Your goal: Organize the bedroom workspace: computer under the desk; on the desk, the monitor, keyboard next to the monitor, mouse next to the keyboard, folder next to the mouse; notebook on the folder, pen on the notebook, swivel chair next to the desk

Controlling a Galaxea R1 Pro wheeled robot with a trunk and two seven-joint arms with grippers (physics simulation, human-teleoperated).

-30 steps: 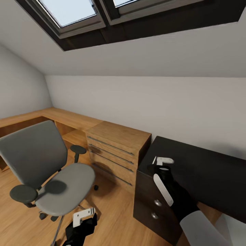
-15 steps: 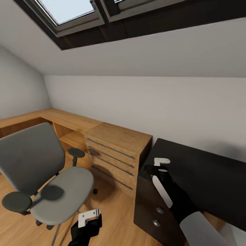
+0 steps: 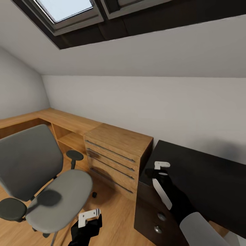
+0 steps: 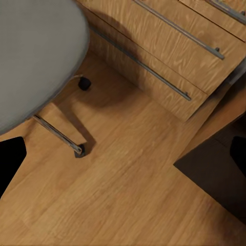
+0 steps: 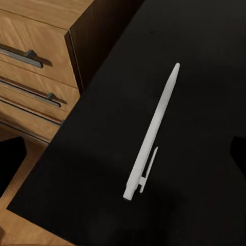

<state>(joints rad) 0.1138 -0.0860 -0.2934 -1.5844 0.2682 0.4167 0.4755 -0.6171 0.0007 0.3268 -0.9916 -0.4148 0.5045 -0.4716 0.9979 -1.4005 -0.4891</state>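
While the head view takes in most of the room, the bit that matters is low on the right: the right gripper [image 3: 161,166] hangs over the near-left corner of the desk [image 3: 205,171], black fingers pointing down at the black top. Can't tell from here how wide the jaws stand. The left gripper [image 3: 89,216] sits low beside the chair [image 3: 44,184], over bare floor; jaw state is anyone's guess there too. A wooden cabinet [image 3: 118,153] stands between chair and desk.

Left wrist view: plank floor [image 4: 118,184], the chair seat edge with a chrome spoke, and the cabinet drawers. Nothing to grab.

Right wrist view is the good one. The pen [image 5: 152,132], slim and white, lies flat on the desk right under the camera, close to the corner by the cabinet. Its long axis runs diagonally across the picture, clip end nearer the desk's front edge, tip pointing deeper in. Dark finger tips show at both sides of the frame, so I'd say the jaws are spread, holding nothing, pen roughly between them. Right arm is clearly the nearer one; the wrist probably needs turning so the fingers close across the barrel.
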